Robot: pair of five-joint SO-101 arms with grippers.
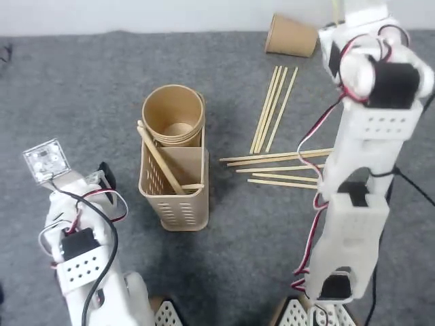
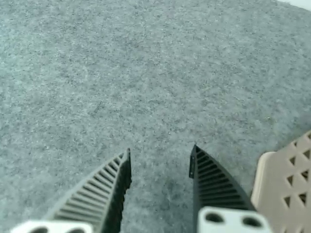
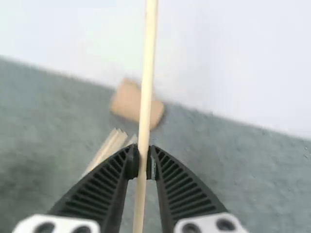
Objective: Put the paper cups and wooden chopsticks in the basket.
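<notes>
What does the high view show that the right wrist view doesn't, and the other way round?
The high view adds the basket holding stacked paper cups and a leaning chopstick, plus the left arm. The right wrist view adds a close look at the jaws shut tight on one held chopstick. Both share the tipped cup and the loose chopsticks on the grey mat.

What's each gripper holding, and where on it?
Right gripper is shut on one wooden chopstick, pinched partway along its shaft, not at an end. Left gripper is open and holds nothing.
</notes>
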